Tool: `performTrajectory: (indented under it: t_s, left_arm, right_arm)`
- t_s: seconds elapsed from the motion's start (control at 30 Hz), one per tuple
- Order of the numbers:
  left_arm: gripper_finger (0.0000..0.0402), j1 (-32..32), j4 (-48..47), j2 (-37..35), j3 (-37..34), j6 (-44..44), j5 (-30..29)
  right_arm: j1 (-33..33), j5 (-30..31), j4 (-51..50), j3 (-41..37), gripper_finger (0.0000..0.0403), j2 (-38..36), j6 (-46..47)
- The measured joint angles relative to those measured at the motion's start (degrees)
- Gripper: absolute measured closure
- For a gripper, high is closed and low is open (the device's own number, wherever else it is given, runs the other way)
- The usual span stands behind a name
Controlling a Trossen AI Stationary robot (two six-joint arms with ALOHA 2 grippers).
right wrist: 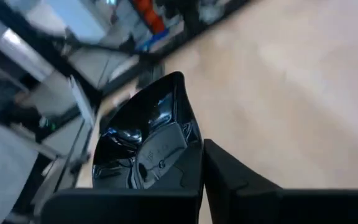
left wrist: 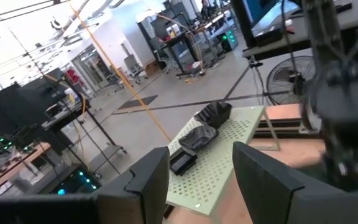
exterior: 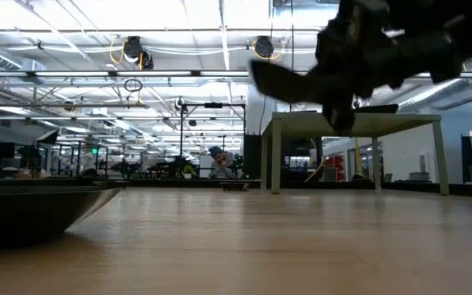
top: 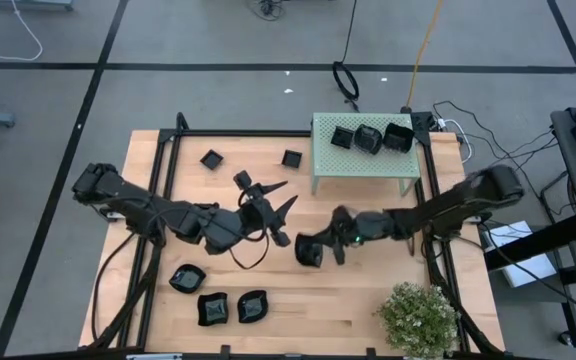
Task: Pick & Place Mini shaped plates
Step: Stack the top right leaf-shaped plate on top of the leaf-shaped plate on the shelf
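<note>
My right gripper is shut on a glossy black mini plate over the table's middle; the low view shows that plate in the air. My left gripper hovers open just to its left, nothing between its fingers. Three more plates sit on top of the pale green perforated box. Two plates lie flat on the far part of the table. Three lie near the front left. My right gripper pinches the plate at one edge, one finger lying on the dish's inner face and the other behind its outer face. The fingers come nearly level from the table's right. The plate is lifted clear of the table and tilted on edge.
A green potted plant stands at the front right corner. The green box on legs takes up the far right. A black frame rail runs along the table's far edge. A plate's rim fills the low view's near left.
</note>
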Motion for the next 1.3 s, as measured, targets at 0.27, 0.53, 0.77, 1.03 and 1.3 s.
performTrajectory:
  t_s: [0.27, 0.53, 0.77, 1.03, 1.3]
  left_arm:
    - [0.0220, 4.88, 2.84, 0.00, 0.00, 0.03, -0.05]
    - [0.0220, 11.42, 6.90, 0.00, 0.00, 0.00, -0.04]
    - [0.0220, 17.31, 6.92, 0.00, 0.00, -0.54, 0.01]
    - [0.0220, 22.65, 6.92, 0.00, 0.00, -8.92, 0.03]
    - [0.0220, 26.31, 6.94, 0.00, 0.00, -3.53, 0.27]
  right_arm:
    - [-13.92, 0.30, -23.79, 0.10, 0.0402, -23.94, -1.50]
    - [-34.48, -5.28, -38.62, 0.10, 0.0403, -40.07, -1.92]
    - [-51.47, -20.70, -43.12, 2.96, 0.0403, -40.70, -6.30]
    - [-63.91, -24.16, -61.34, 15.78, 0.0403, -34.47, -20.95]
    - [-69.78, -23.86, -69.57, 27.53, 0.0403, -26.00, -31.66]
